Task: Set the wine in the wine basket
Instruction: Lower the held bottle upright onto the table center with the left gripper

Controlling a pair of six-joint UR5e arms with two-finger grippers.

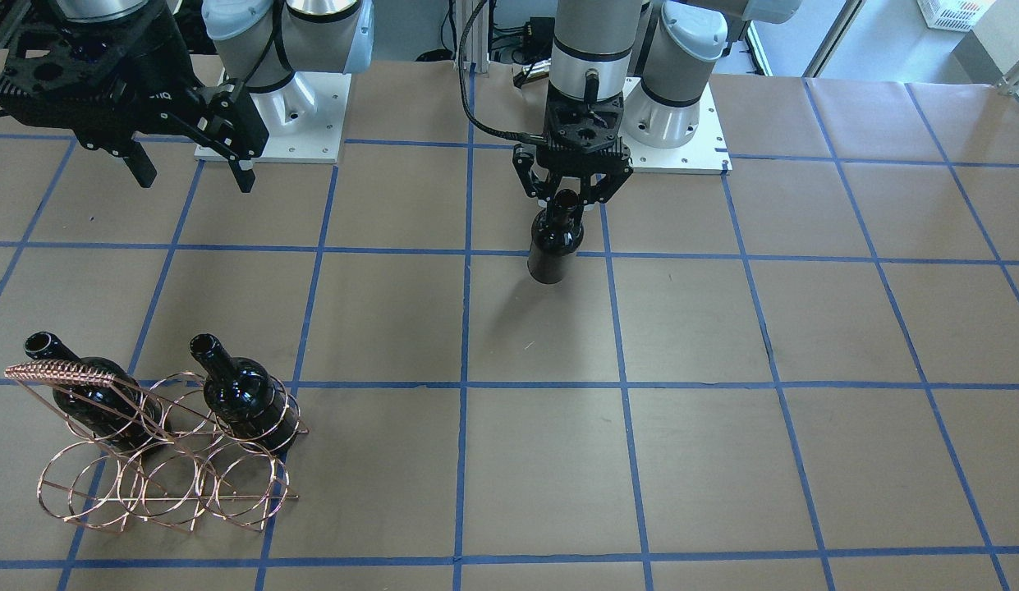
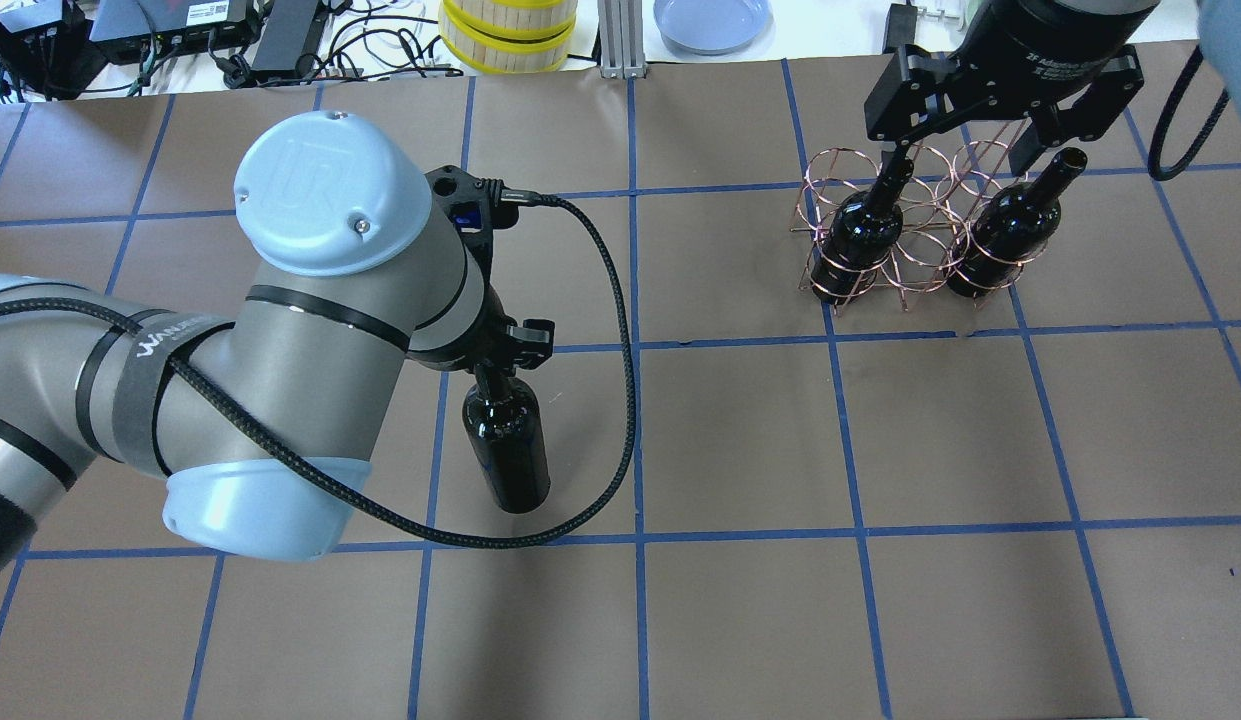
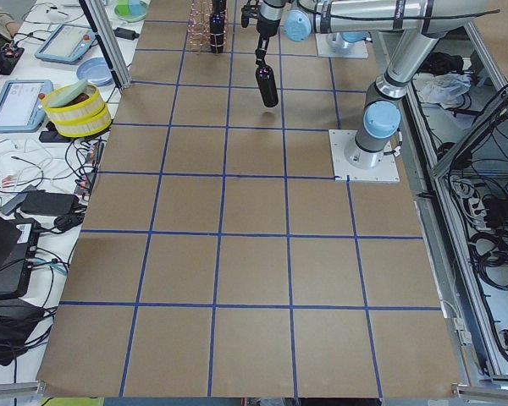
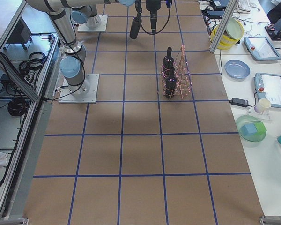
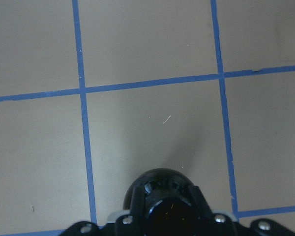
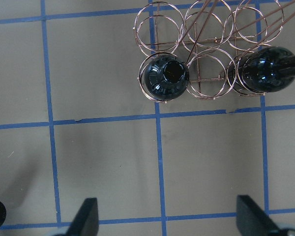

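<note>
While the left gripper [image 1: 568, 197] clamps the neck of the wine [image 1: 552, 246], hanging upright near mid-table, the wine basket [image 2: 828, 165] lies well off toward the robot's right, its free middle hoop [image 6: 210, 73] between two seated bottles [image 2: 860, 235], beneath the wide-spread right gripper [image 2: 965, 140].

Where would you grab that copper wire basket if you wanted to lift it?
Probably by the coiled handle bar along the top of the basket, coming straight down and pinching across it. It's the thickest part and sits raised above the hoops, which are only thin wire.
</note>
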